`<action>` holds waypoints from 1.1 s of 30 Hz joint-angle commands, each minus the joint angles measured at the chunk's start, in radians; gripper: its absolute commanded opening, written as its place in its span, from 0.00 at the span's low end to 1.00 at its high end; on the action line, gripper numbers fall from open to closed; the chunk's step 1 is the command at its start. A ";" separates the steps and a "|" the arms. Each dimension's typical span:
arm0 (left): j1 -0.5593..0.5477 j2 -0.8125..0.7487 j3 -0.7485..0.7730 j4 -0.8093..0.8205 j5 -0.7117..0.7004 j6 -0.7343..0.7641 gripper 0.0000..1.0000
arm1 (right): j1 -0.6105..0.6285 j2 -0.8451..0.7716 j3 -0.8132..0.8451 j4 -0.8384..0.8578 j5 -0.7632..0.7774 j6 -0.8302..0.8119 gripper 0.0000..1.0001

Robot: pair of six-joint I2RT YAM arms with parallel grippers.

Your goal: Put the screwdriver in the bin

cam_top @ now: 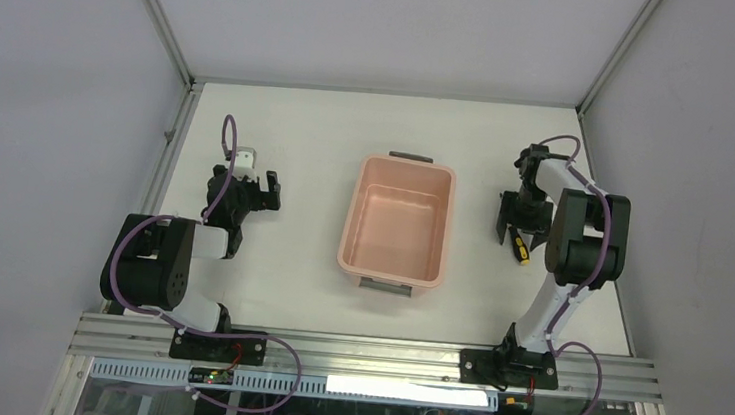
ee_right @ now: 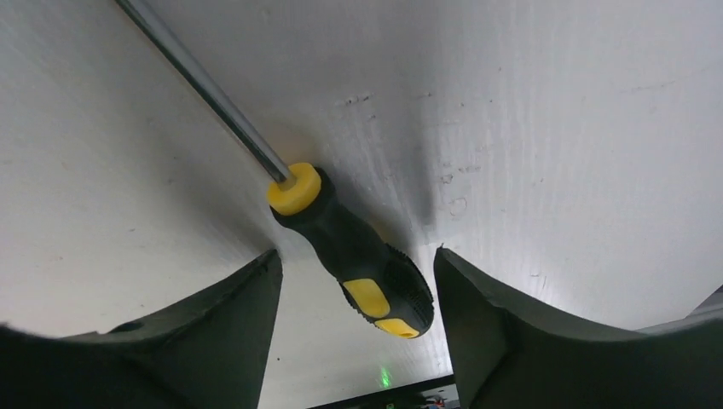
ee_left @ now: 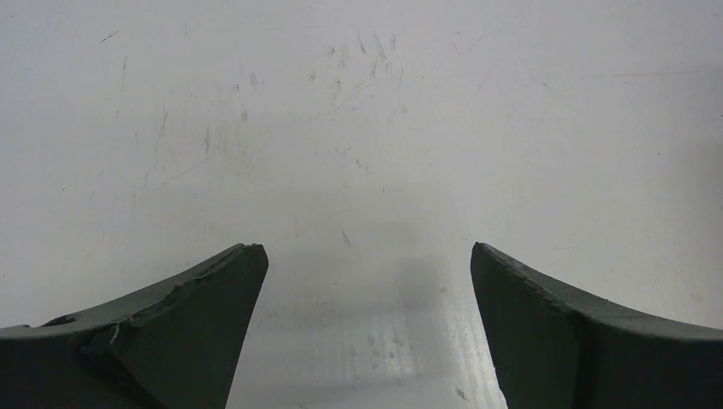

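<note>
On the bench [cam_top: 309, 142], right of centre, we list item one: the screwdriver [ee_right: 358, 256], black-and-yellow handle, thin metal shaft. It lies flat on the bench surface, to the right of the bin [cam_top: 353, 216] and apart from it, under the right arm's wrist.

Item two: the bin, salmon-pink, with a dark grey handle at each short end. It stands mid-bench between the two arms, and we see nothing inside it.

Item three: the right pincer [ee_right: 355, 253]. It is lowered over the screwdriver with its jaws apart, one on each side of the handle. The wrist view shows a gap on the left side and the right jaw just beside the butt of the handle. We record no grip on it.

Item four: the left pincer [ee_left: 367, 256]. It sits over bare bench on the far side of the bin, jaws wide apart, holding nothing.

Progress, as we judge it: the approach to the screwdriver is made. The grasp is not yet done, and the lift, the carry across to the bin and the release into it all remain.

Markings: we find no brand, label or legible writing on the handle, the bin, the pincers or the bench. The bench shows only scratches and scuffs.
</note>
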 commanded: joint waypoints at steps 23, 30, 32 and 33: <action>-0.011 -0.004 0.018 0.063 0.011 -0.015 0.99 | 0.129 -0.612 -0.016 -0.200 -0.212 0.184 0.00; -0.009 -0.005 0.017 0.063 0.010 -0.015 0.99 | 0.402 -0.783 -0.003 -0.130 -0.224 0.400 0.00; -0.010 -0.004 0.017 0.063 0.011 -0.015 0.99 | 0.513 -0.790 -0.013 -0.059 -0.206 0.457 0.00; -0.010 -0.005 0.017 0.063 0.011 -0.015 0.99 | 0.564 -0.785 -0.021 -0.015 -0.196 0.481 0.00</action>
